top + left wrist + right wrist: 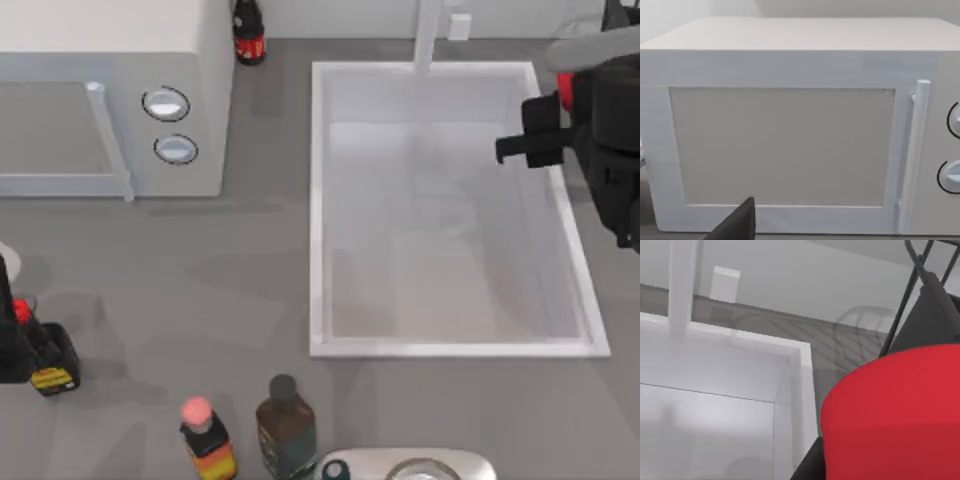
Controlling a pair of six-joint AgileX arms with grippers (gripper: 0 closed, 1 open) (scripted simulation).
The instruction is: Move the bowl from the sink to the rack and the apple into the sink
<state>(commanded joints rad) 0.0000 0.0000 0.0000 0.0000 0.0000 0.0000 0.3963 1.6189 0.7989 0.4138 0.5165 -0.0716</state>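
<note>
Half of the job looks done — the sink [455, 215] holds no bowl, and the right gripper [560, 125], clamped on the apple [895, 415], hangs at its right rim — not yet released.

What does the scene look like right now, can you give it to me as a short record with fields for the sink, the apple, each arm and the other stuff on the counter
sink: white basin, nothing visible inside
apple: red, held in the right gripper, at the sink's right rim
right gripper: shut on the apple, above the sink's far right rim
left arm: parked at the table's left edge
microwave: white, door shut, top left
bottles: one beside the microwave, three near the front edge
</note>
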